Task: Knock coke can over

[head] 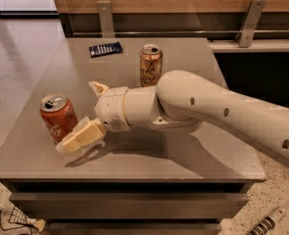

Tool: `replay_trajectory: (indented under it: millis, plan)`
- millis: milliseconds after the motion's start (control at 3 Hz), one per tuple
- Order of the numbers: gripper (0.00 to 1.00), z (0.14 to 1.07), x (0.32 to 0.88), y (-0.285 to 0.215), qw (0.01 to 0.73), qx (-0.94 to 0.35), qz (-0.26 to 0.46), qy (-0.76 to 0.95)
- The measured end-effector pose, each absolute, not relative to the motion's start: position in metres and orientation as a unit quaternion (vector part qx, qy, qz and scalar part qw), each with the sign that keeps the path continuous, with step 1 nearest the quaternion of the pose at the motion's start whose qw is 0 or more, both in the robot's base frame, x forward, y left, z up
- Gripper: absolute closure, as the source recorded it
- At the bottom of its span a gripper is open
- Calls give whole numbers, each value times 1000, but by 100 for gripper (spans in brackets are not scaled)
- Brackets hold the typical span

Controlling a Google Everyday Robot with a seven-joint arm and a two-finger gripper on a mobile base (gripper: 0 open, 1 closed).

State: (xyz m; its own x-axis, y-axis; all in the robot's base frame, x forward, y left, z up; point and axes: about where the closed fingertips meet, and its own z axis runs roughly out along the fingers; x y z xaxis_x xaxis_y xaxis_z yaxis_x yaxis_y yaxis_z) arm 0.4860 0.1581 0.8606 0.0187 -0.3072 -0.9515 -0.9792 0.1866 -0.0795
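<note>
The coke can (58,117), red-orange with white script and a silver top, stands upright near the table's front left. My gripper (85,114) is open, right beside the can's right side. One finger (81,136) reaches forward and touches or nearly touches the can's lower right. The other finger (98,88) points toward the back, apart from the can. The white arm (207,111) comes in from the right.
A paler tan-orange can (150,65) stands upright at the back middle of the grey table (193,155). A dark blue packet (105,49) lies at the back left. The table's front edge is just below the gripper. A wooden wall runs behind.
</note>
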Motion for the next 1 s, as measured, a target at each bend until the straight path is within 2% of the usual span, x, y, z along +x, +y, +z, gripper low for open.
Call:
replay_trajectory:
  millis: [333,1000]
  plan:
    - [18,862,484,176,473,-535,368,595]
    - [64,863,481,179,472,-538,368,593]
